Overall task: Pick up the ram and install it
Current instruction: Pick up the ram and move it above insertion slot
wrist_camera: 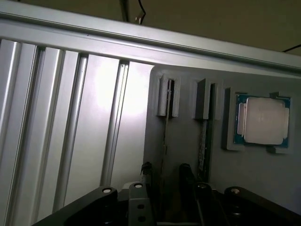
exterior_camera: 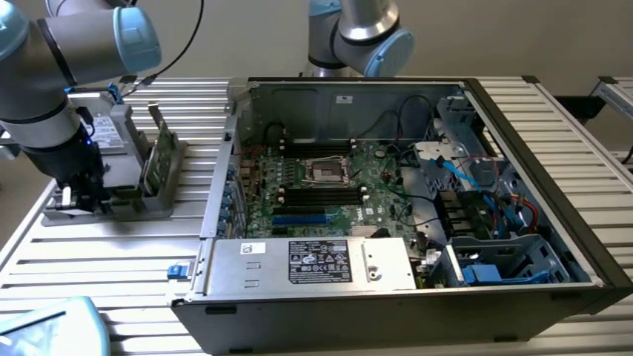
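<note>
Two ram sticks stand on edge in a grey holder (exterior_camera: 109, 211) on the table, at the exterior view's left. From the exterior they show low at the holder's near end. The wrist view looks down on their thin edges: one ram stick (wrist_camera: 165, 127) and a second ram stick (wrist_camera: 203, 141) beside it. My gripper (wrist_camera: 164, 170) is low over the holder, open, one of its black fingers (wrist_camera: 146, 170) on each side of the first stick's edge, with a gap showing. From the exterior the gripper (exterior_camera: 84, 196) hangs at the holder's near end.
A silver processor chip (wrist_camera: 263, 120) lies in the holder next to the sticks. A grey drive (exterior_camera: 114, 137) stands behind the gripper. The open computer case (exterior_camera: 554, 133) fills the exterior view's right, its motherboard showing black memory slots (exterior_camera: 322, 196). A second arm (exterior_camera: 356, 33) stands behind the case.
</note>
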Available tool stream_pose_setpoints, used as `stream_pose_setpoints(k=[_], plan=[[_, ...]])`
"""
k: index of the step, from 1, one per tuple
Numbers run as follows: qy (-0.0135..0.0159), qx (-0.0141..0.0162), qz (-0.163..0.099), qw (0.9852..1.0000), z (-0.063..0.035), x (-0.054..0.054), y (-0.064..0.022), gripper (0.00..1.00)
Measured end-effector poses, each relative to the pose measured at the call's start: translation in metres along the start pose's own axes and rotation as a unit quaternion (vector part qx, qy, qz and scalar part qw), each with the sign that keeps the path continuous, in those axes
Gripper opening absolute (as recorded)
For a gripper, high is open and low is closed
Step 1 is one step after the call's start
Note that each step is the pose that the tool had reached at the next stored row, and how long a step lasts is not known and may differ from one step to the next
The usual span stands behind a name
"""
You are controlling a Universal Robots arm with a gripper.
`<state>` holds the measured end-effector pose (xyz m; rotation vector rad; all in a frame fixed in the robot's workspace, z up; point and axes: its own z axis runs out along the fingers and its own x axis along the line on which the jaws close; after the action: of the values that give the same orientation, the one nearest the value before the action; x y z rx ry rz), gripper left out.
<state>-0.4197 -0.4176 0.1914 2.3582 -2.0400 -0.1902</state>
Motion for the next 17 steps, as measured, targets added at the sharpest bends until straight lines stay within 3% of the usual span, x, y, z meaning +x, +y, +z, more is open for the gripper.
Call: stream_pose_setpoints(k=[5, 7, 8, 10, 17], plan=[[0.0005, 0.0000, 0.000, 1.0000, 0.0001, 0.0000, 0.0000, 0.37], [0.0005, 0.0000, 0.000, 1.0000, 0.0002, 0.0000, 0.0000, 0.28], [0.0005, 0.0000, 0.000, 1.0000, 0.0002, 0.0000, 0.0000, 0.28], [0.0005, 0.0001, 0.000, 1.0000, 0.0003, 0.0000, 0.0000, 0.16], [0.0005, -0.0005, 0.000, 1.0000, 0.0004, 0.0007, 0.0001, 0.14]])
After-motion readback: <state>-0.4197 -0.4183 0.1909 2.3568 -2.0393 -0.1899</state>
